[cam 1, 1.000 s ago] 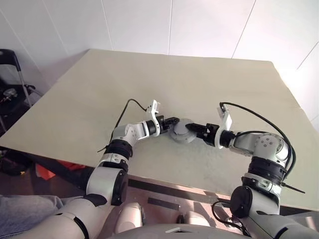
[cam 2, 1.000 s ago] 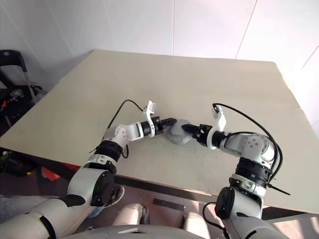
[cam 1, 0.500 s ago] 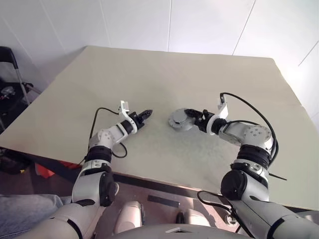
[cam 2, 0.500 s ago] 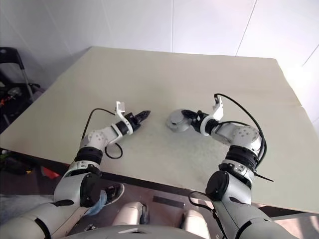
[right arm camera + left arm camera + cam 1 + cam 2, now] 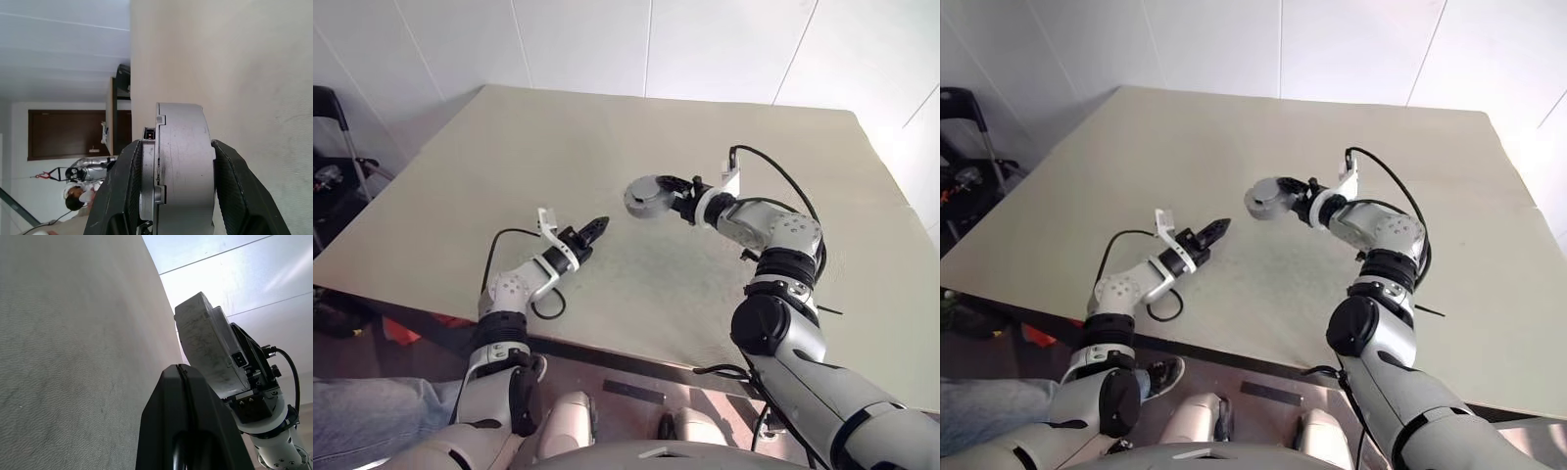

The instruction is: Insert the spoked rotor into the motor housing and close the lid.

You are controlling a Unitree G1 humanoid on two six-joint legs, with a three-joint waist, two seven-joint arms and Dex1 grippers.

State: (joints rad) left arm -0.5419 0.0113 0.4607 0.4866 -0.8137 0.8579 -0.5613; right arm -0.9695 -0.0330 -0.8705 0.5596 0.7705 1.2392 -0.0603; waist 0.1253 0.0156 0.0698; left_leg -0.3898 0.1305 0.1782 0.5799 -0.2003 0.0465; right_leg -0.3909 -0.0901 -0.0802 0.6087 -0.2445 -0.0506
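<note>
While lifted, motor housing (image 5: 646,195) — right gripper (image 5: 672,199) clamping, left gripper (image 5: 597,227) apart

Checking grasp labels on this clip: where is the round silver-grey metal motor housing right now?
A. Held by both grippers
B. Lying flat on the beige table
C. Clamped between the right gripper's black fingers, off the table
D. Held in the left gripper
C: the round silver-grey motor housing sits edge-on between the right gripper's two black fingers, above the beige table; the left gripper is apart, shut and empty.

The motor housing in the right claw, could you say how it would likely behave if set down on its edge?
The motor housing looks like stiff metal, probably heavy for its size. Its round rim would likely roll on the table.
</note>
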